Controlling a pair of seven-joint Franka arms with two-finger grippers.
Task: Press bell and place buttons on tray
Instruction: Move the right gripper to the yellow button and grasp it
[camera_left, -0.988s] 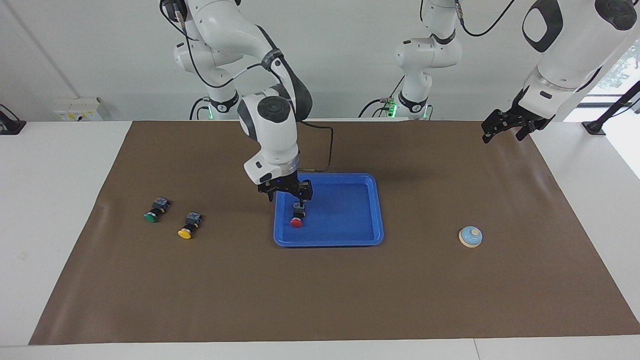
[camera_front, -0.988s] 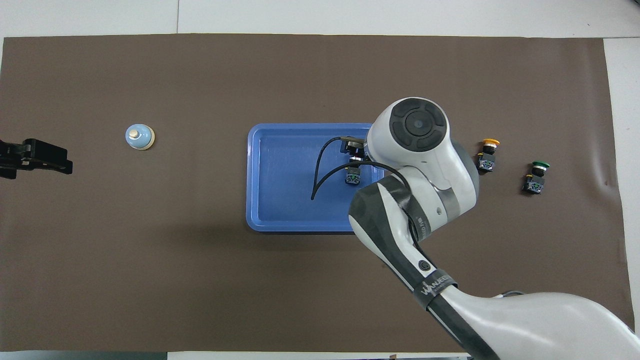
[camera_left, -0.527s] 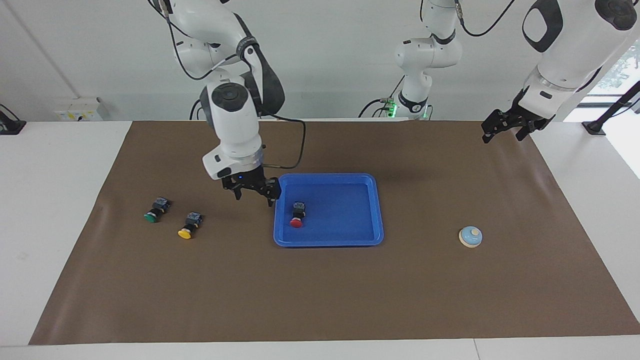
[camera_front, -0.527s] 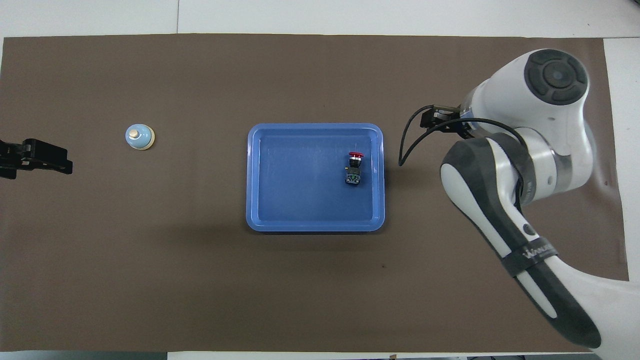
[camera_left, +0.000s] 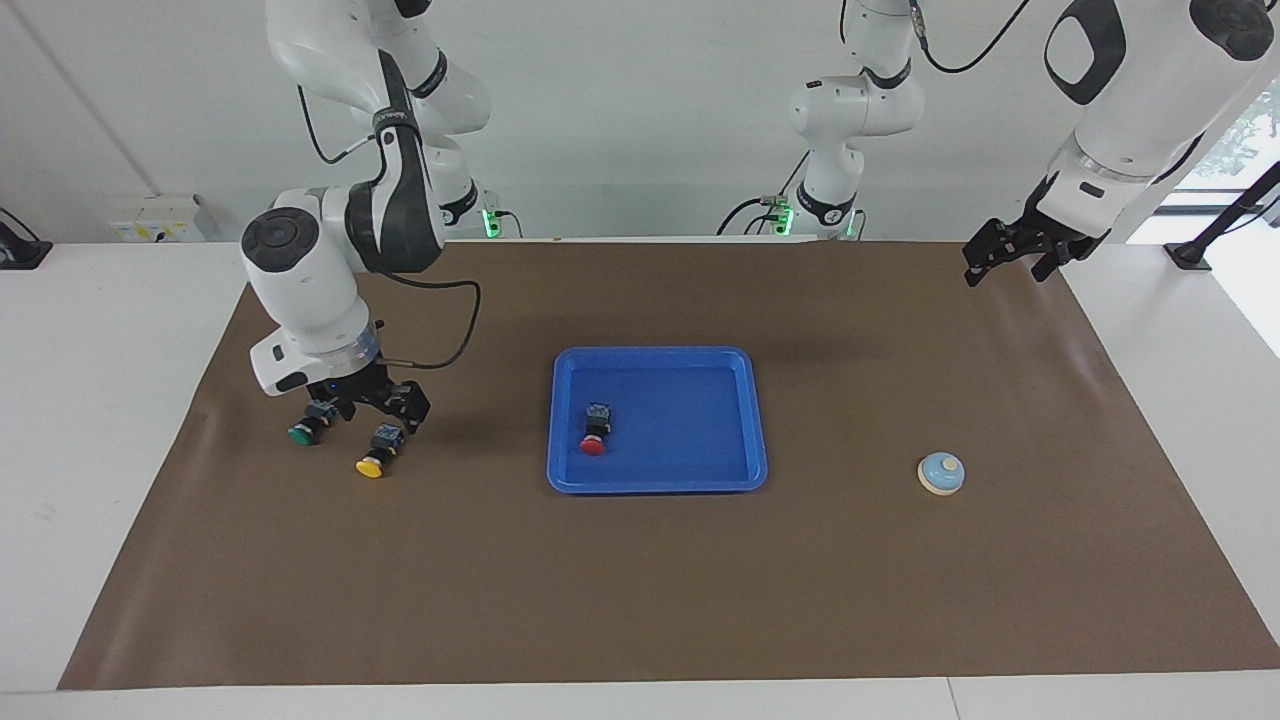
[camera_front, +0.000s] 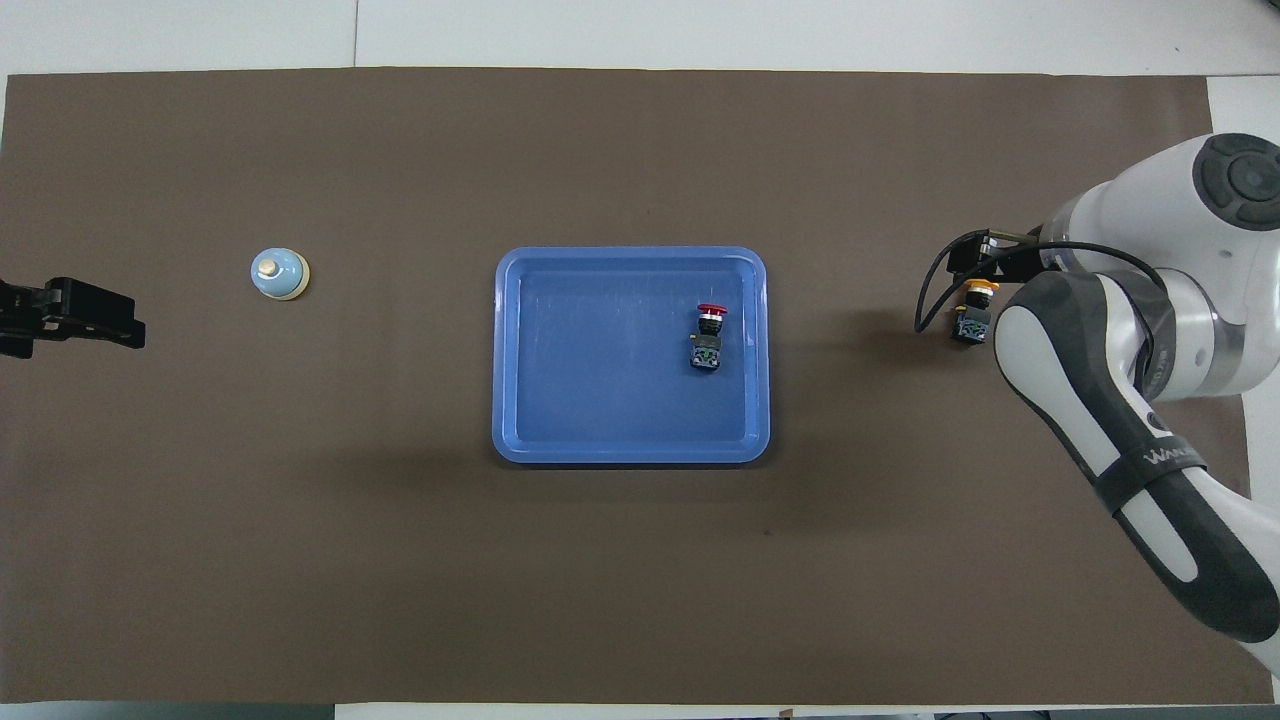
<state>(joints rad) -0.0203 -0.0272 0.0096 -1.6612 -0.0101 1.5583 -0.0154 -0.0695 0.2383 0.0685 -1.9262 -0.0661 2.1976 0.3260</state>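
Right gripper: open, empty, over green button and yellow button.
Left gripper: open, waiting.
Surface: brown mat, white table.
Tray: holds red button.
Bell: on mat, toward left arm's end.

From above: my right arm enters from the bottom corner and bends across the right arm's end of the brown mat. Its wrist covers the gripper; I cannot see the fingers. The yellow button lies on its side just past the wrist's edge, cap pointing away from me, black body nearer. A black cable loops beside it.

Blue tray mid-mat. Red button lies inside it, toward my right arm's end, cap away from me.

Bell stands on the mat toward my left arm's end, well apart from the tray. My left gripper shows at the frame's edge, beside the bell, not touching it.
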